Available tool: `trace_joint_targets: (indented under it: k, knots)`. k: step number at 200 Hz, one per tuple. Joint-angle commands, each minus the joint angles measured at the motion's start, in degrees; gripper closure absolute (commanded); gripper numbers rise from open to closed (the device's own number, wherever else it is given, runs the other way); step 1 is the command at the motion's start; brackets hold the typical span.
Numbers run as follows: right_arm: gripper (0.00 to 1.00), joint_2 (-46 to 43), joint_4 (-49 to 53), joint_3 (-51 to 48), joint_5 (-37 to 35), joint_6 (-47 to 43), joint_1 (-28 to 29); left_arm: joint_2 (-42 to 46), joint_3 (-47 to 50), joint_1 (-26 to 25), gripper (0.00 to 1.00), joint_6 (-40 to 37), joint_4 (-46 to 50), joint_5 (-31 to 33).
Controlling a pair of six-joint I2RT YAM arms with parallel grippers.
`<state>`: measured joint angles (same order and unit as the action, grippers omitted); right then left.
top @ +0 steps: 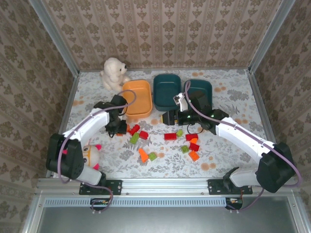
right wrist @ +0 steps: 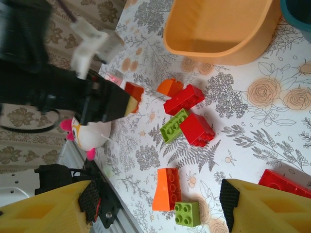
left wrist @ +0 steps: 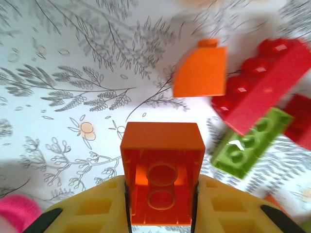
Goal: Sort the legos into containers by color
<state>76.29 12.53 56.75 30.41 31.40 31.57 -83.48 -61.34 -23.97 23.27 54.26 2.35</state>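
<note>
A: Top view: left tool [top: 116,127] is hanging low over the worktop's [top: 233,92] left half, with the left arm [top: 87,124] reaching in from the near-left corner. Orange tub [top: 137,98] is sitting just beyond, toward the far edge.
B: Left wrist: it's gripping an orange brick [left wrist: 162,170] by its sides. Pick step. Next probably needs a lift, then a carry to that tub.
A: Right wrist: right tool [right wrist: 158,199] is hanging open and empty above loose legos [right wrist: 184,99] mid-worktop.
</note>
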Motion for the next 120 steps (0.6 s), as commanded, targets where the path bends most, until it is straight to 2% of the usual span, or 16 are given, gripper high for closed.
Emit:
trace_joint_targets:
  k: [1, 26, 57, 88, 120]
  knots:
    - [0.3, 0.8, 1.7, 2.2, -1.3, -1.3, 0.3, 0.3, -7.2, -0.7, 0.71, 2.0, 3.8, 0.1]
    - [0.3, 1.1, 1.8, 3.1, -2.0, -1.5, 0.2, -7.5, -18.1, -0.7, 0.7, 1.0, 2.6, -0.9]
    - [0.3, 1.4, 2.2, 5.0, -3.5, -1.4, -0.2, -22.1, -34.3, -1.1, 0.71, -0.3, 2.9, -0.5]
    - [0.3, -0.1, 2.5, 6.1, -6.3, -0.6, -1.1, -37.3, -49.5, -0.5, 0.71, 0.6, 7.1, 0.1]
    - [0.3, -2.4, 4.0, 6.3, -8.8, -0.5, -2.0, -47.5, -57.4, 0.3, 0.71, 2.2, 8.6, -0.1]
